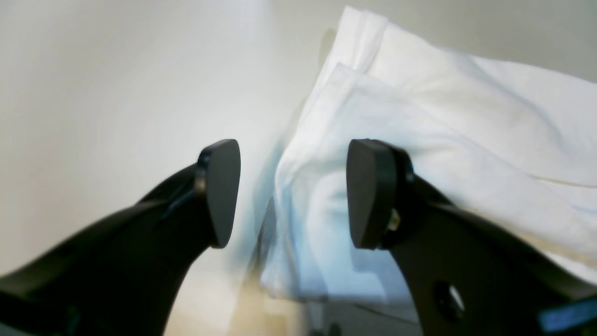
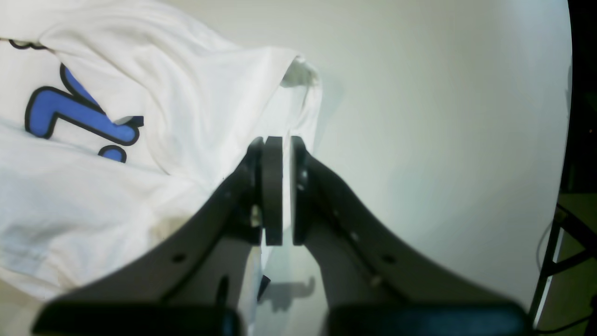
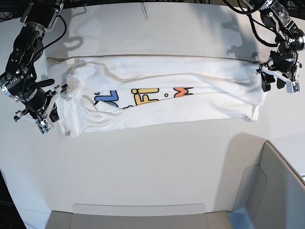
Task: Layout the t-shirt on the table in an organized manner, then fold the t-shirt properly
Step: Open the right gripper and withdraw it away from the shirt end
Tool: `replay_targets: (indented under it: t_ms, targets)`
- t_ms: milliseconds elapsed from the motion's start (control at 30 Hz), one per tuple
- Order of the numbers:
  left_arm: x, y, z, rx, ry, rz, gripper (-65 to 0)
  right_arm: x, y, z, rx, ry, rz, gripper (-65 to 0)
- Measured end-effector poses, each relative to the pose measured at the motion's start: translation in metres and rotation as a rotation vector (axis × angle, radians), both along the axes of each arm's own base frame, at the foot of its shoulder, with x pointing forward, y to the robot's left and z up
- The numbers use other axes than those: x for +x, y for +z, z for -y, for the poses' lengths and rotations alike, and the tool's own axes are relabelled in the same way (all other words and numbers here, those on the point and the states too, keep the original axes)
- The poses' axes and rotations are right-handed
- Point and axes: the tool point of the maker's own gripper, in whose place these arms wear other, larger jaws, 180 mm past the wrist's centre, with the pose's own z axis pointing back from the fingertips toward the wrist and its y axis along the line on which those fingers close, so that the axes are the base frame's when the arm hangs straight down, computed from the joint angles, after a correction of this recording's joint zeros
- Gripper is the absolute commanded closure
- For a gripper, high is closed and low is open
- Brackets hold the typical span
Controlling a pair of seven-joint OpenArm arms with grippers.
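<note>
Left fingers spread well above the t-shirt edge, right fingers pressed together beside its corner.

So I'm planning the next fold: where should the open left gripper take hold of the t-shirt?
Probably the layered hem corner of the t-shirt that lies below the left gripper's open jaws. Come in from the shirt's outer end, level with the table: the stacked edges face that way, so one pinch could catch every layer.

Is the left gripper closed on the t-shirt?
No, the left gripper stands open, its pads apart, with the t-shirt edge lying loose well below them.
</note>
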Motion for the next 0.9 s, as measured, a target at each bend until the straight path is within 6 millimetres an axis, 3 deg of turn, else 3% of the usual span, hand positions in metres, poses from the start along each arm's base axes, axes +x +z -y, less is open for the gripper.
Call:
replay_targets:
  t_ms: [567, 667, 800, 900]
  targets:
    - [0.0, 0.0, 0.0, 0.0, 0.0, -0.001, -36.2, 0.002, 0.005, -0.004, 0.024, 0.013, 0.016, -3.4]
    - [0.0, 0.0, 0.0, 0.0, 0.001, -0.001, -36.2, 0.003, 0.028, -0.007, 0.153, 0.009, 0.105, -3.4]
    - [0.0, 0.0, 0.0, 0.0, 0.001, -0.002, -36.2, 0.001, 0.06, 0.018, 0.277, -0.048, 0.221, -3.4]
    - [0.0, 0.0, 0.0, 0.0, 0.0, -0.001, -36.2, -0.003, 0.074, 0.016, 0.375, -0.028, 0.272, -3.4]
